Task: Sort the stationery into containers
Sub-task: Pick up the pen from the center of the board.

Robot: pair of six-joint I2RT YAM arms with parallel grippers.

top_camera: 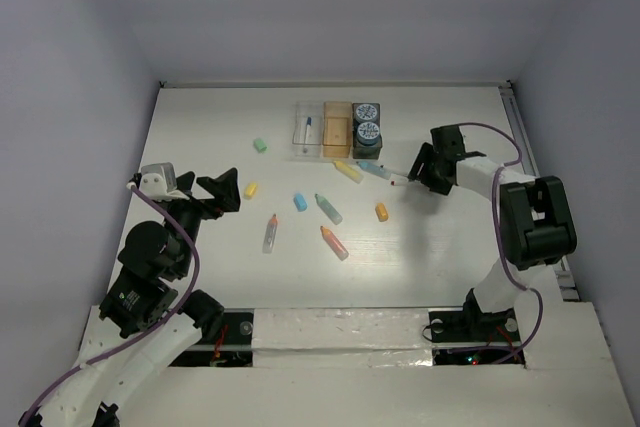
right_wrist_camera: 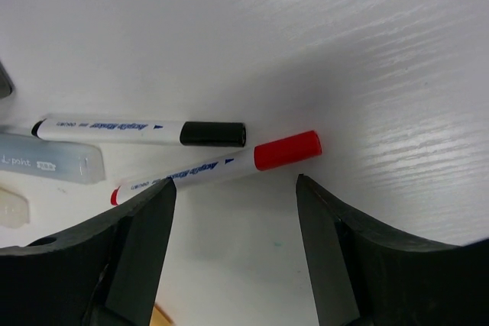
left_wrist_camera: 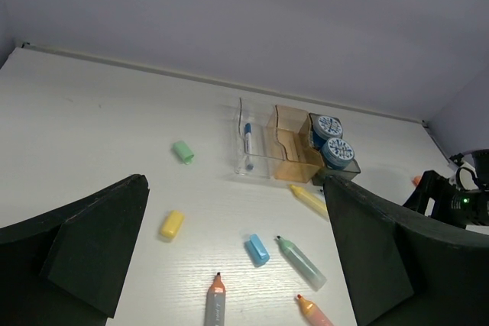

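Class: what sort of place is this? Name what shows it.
Likely a robot lab test booth: a white table boxed in by plain walls, two robot arms at its edge, markers beside bins.

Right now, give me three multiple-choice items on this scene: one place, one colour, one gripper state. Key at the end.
1. Where are the two round rolls?
A) clear bin
B) orange bin
C) dark grey bin

2. What colour is the cap of the pen lying beside the black-capped pen?
A) red
B) green
C) yellow

3. What state is the left gripper in?
A) open, empty
B) shut on a marker
C) shut on a roll

Key:
1 C, both rolls sit inside it.
2 A, the right wrist view shows the red-capped pen next to it.
3 A, its fingers stand wide apart with nothing between them.
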